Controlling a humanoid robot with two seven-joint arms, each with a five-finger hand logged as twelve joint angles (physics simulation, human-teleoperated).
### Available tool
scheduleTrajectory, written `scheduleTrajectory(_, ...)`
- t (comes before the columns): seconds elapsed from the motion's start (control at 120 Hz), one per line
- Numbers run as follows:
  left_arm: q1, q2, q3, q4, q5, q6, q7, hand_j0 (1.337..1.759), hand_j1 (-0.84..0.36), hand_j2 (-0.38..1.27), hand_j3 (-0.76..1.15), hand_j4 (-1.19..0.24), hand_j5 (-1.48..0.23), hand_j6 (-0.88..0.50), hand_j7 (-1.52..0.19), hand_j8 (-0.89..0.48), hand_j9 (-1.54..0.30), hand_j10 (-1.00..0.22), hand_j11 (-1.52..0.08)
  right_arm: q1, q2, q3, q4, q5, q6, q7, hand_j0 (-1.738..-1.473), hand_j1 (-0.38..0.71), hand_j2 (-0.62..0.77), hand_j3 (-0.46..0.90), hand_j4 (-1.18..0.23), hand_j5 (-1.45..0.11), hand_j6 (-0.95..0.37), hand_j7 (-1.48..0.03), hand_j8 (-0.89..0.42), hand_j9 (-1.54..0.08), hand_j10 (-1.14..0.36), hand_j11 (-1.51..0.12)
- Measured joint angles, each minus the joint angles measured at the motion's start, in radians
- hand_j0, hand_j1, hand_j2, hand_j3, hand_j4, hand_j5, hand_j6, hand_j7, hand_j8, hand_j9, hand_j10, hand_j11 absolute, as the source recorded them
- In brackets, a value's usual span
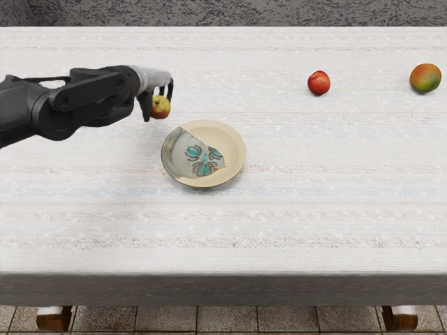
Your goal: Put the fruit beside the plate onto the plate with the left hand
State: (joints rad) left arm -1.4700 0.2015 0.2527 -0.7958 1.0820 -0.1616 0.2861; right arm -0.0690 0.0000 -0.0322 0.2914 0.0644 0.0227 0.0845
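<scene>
Nearest lies the worktop's [223, 230] bare front strip, and just behind it the plate [236, 142], cream with a teal pattern. The fruit [160, 106], a small yellow-red apple, is just off the plate's far-left rim, not over it. The left hand [156, 96] is curled down around the fruit from above, dark fingers [146, 109] on either side of it; it looks gripped, though whether it has left the worktop cannot be told. The arm [63, 105] comes in from the left edge. Well apart, along the far right, sit a red apple [318, 82] and a mango [425, 77]; neither is near the plate.

This reads as the grasp made and the carry about to begin. The next move calls for a short lift, a shift right and toward the camera until the fruit is above the plate's middle, then lowering it and letting go gently so that it does not roll off.
</scene>
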Motion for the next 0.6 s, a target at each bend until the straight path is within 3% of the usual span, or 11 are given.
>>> scheduleTrajectory(0.275, -0.051, -0.116, -0.010, -0.004, -0.098, 0.002, -0.003, 1.646, -0.22, 0.24, 0.00, -0.48, -1.23, -0.38, -1.19, -0.64, -1.19, -0.84, -1.20, -0.001, 0.000, 0.000, 0.000, 0.000, 0.000, 0.000, -1.658, -0.31, -0.01, 0.00, -0.04, -0.05, -0.04, -0.05, -0.04, -0.05, -0.04, -0.05)
scheduleTrajectory(0.6, 0.016, -0.122, 0.032, -0.094, -0.125, 0.001, -0.002, 1.648, -0.20, 0.22, 0.00, -0.50, -1.22, -0.39, -1.18, -0.66, -1.19, -0.84, -1.20, -0.002, 0.000, 0.000, 0.000, 0.000, 0.000, 0.000, -1.658, -0.31, -0.01, 0.00, -0.04, -0.05, -0.04, -0.05, -0.04, -0.05, -0.04, -0.05)
